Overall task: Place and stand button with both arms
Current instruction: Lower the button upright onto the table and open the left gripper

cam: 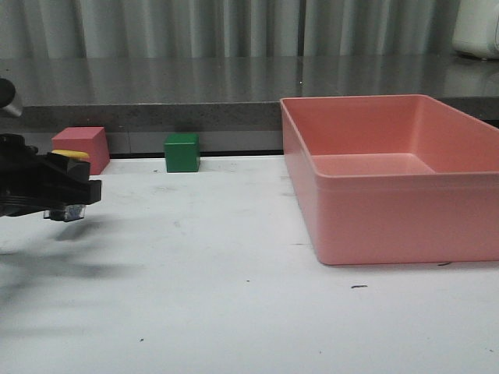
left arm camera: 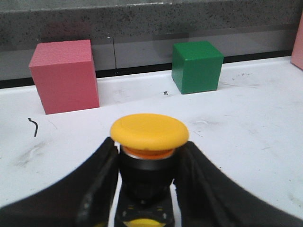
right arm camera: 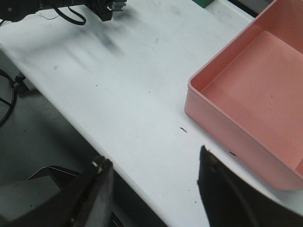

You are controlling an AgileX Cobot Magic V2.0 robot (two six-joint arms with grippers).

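Front view: pink bin point(cam: 405, 226) on bench point(cam: 218, 312), nothing inside. Left wrist view shows button point(left arm camera: 149, 142), yellow cap up, clamped in left gripper point(left arm camera: 149, 189) jaws above bench. Right wrist view: right gripper point(right arm camera: 154, 184) jaws spread wide, holding nothing.

The white table point(cam: 234, 273) was scuffed and dotted with dark specks, with a small black squiggle of a mark on it. Three things sat directly on it. Just beyond the left gripper point(cam: 74, 191), against the back edge, stood a pink block point(cam: 80, 148); a green cube point(cam: 182, 152) stood a little further along that same edge, on the gripper's right-hand side. Well off to the right of the gripper lay a big salmon-pink bin point(cam: 390, 183), open-topped, taking up much of that side.
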